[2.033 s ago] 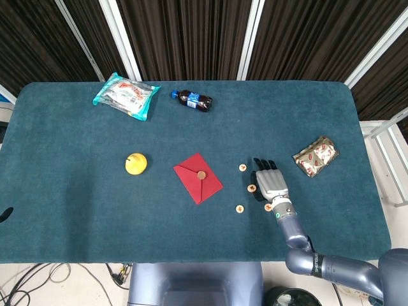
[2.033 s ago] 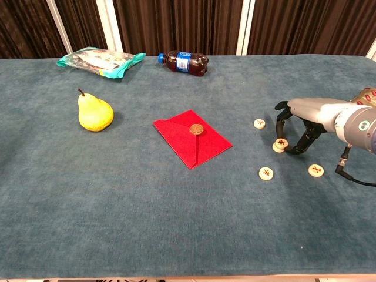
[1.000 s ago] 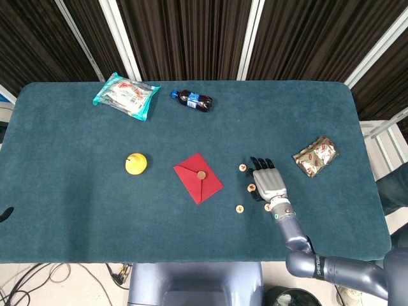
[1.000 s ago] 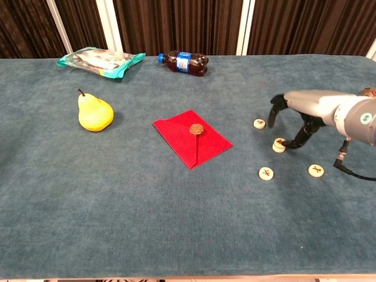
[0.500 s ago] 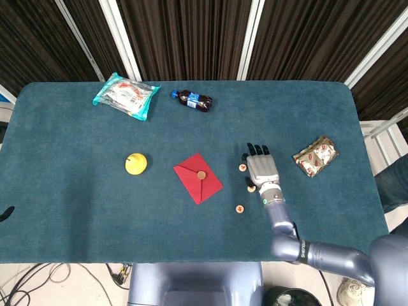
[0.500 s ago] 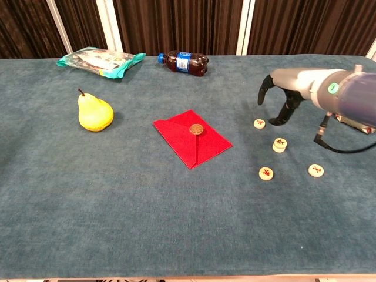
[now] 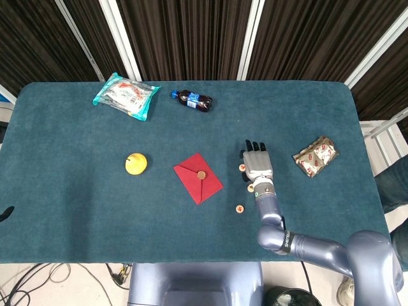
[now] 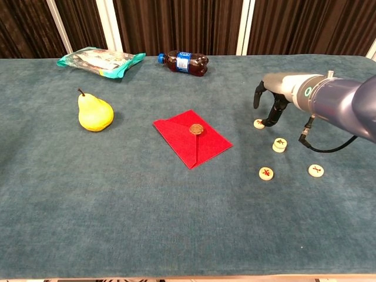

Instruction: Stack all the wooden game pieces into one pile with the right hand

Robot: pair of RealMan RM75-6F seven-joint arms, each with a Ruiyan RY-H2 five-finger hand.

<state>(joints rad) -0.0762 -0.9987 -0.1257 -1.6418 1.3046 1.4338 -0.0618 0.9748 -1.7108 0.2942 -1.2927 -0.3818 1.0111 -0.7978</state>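
From the head view, the right hand [image 7: 256, 164] is hovering over the table [image 7: 76, 204] with its fingers spread and nothing in them, just beside one round wooden piece [image 7: 242, 167]. A second piece [image 7: 239, 208] is lying nearer the front edge, another is showing beside the wrist, and one is hiding under the arm. Open cloth is stretching wide on all sides.

From the chest view, the same hand [image 8: 269, 100] is arching fingertips-down over the nearest piece [image 8: 259, 123] (whether touching it, I cannot tell). Four pale discs are showing red marks: that one, a thicker-looking one [image 8: 279, 144], one [image 8: 266, 173] toward the front and one [image 8: 316, 170] off to the right, all lying apart. A red envelope [image 8: 192, 138] is lying to their left.
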